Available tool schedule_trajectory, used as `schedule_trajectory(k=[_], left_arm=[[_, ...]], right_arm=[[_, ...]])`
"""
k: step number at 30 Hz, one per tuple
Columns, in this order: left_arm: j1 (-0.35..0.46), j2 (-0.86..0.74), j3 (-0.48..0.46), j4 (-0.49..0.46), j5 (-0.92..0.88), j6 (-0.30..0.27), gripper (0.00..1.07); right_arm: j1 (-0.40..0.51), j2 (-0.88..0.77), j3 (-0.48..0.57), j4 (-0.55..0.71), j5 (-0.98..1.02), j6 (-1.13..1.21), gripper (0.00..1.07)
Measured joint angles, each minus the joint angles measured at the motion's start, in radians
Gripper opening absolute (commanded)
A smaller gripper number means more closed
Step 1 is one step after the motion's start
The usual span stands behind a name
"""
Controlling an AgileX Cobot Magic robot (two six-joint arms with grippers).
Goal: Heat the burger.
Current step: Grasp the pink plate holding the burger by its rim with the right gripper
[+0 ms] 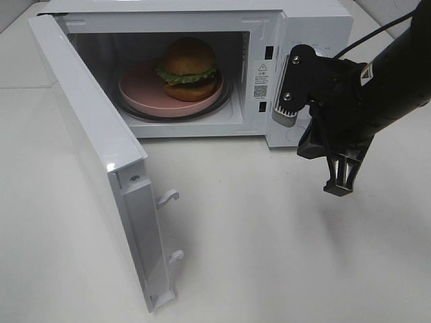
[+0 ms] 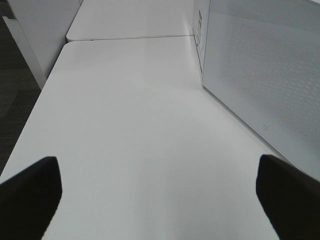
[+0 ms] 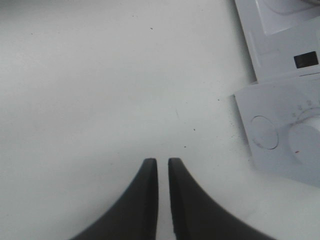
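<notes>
Inside microwave (image 1: 316,20), on pink plate (image 1: 145,94) for heating: burger (image 1: 188,67); door (image 1: 87,155) wide open. Right gripper (image 1: 340,183) nearly closed, empty; left gripper (image 2: 160,187) spread wide, idle.

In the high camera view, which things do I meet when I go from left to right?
door → burger → sticker → right gripper

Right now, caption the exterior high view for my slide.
Burger on pink plate inside open microwave; right gripper hovers empty outside.
</notes>
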Motion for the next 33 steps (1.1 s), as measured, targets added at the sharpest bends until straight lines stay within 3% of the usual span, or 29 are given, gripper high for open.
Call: schedule_trajectory(k=[17, 33], left_arm=[[0.000, 0.000, 0.000, 0.000, 0.000, 0.000, 0.98], [0.000, 0.000, 0.000, 0.000, 0.000, 0.000, 0.98]], right_arm=[[0.000, 0.000, 0.000, -0.252, -0.040, -0.154, 0.13], [0.000, 0.000, 0.000, -0.329, -0.040, -0.359, 0.13]])
